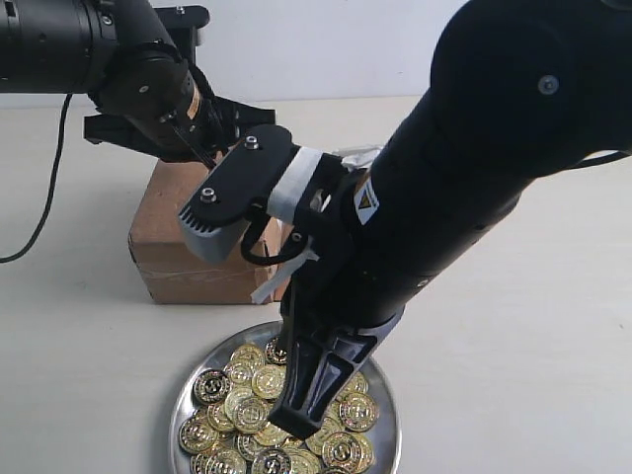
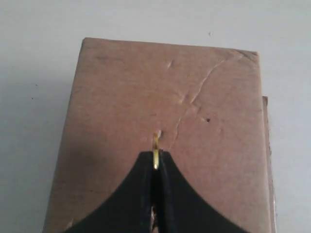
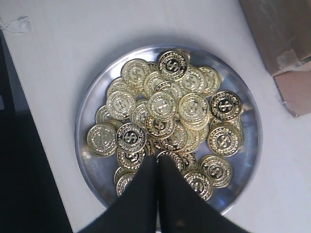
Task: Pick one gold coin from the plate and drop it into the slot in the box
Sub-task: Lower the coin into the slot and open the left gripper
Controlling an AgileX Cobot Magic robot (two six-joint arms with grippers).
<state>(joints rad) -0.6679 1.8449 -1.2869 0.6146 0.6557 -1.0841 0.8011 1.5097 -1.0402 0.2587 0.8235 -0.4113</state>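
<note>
My left gripper (image 2: 155,159) is shut on a gold coin (image 2: 155,150), held edge-on just above the top of the brown cardboard box (image 2: 146,87). I cannot make out the slot; the coin's tip meets a small nick in the cardboard. In the exterior view the box (image 1: 188,247) stands behind the round silver plate (image 1: 389,420), which holds a heap of gold coins (image 1: 242,395). My right gripper (image 1: 283,413) points down into that heap. Its black fingers (image 3: 141,194) are shut together over the coins (image 3: 165,107) on the plate (image 3: 97,170), and no coin shows between them.
The right arm's grey wrist mount (image 1: 232,202) hangs in front of the box and hides the left fingertips. A black cable (image 1: 44,197) trails over the table at the left. The box's corner lies beside the plate. The table's dark edge (image 3: 19,170) is close to the plate.
</note>
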